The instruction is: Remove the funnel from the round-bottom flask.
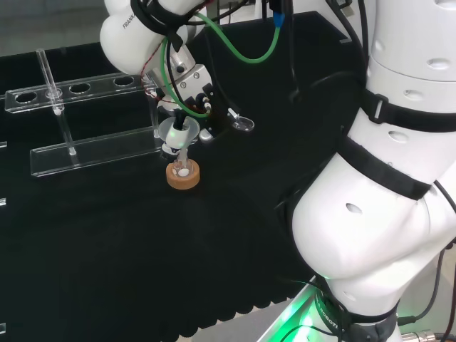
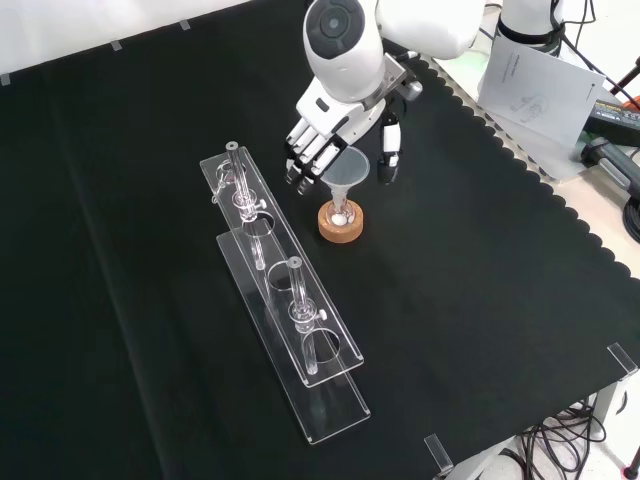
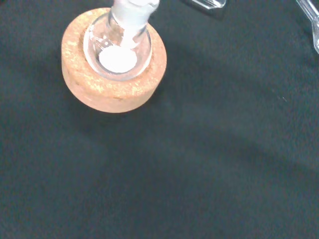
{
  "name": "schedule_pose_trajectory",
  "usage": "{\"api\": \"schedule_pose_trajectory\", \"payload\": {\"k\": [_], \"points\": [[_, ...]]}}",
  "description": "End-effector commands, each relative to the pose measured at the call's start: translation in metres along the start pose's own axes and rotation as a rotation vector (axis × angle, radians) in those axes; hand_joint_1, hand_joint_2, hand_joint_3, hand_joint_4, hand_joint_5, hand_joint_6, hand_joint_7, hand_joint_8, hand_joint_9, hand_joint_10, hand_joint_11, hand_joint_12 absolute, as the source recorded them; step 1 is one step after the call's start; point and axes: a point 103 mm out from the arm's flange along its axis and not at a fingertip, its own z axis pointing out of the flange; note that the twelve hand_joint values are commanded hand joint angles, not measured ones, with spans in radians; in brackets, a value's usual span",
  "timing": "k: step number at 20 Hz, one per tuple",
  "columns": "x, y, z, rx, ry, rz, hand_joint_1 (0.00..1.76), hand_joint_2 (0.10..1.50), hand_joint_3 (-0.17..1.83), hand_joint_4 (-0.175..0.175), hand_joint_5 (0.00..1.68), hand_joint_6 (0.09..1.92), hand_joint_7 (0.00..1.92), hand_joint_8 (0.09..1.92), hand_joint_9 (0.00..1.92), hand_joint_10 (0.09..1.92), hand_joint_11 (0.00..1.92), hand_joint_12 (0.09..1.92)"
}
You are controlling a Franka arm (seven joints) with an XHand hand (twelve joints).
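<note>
My hand (image 2: 335, 135) hovers with fingers relaxed, holding nothing; the funnel (image 2: 346, 171) looks light, slick and brittle, so I'd pinch its rim.

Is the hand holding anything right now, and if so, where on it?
Cannot tell. The hand is at the funnel, fingers on one side of its rim, thumb on the other, but contact isn't visible.

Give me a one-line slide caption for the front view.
The hand flanks the funnel seated in the round-bottom flask on its cork ring, beside a clear rack.
</note>
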Motion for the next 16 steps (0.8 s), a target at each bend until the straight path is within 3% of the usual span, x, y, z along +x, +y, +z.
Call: {"api": "schedule_pose_trajectory", "payload": {"k": [1,6,10,16], "points": [[-0.0076,0.0029,0.012,0.017,0.007,0.007,0.55,0.75,0.14,-0.011,0.07,0.09,0.0,0.35,0.08,0.85,0.2,1.52],[-0.0001,0.0036,0.0081,0.023,-0.005,0.016,0.57,0.77,0.15,-0.01,0.1,0.09,0.01,0.44,0.14,0.84,0.22,1.52],[-0.0055,0.0016,0.0127,-0.005,-0.012,0.021,0.59,0.8,0.19,-0.014,0.16,0.09,0.04,0.63,0.35,0.74,0.27,1.48],[-0.0093,0.001,0.0144,-0.016,-0.041,0.041,0.66,0.81,0.3,-0.034,0.25,0.09,0.26,0.68,0.82,0.55,0.39,1.39]]}}
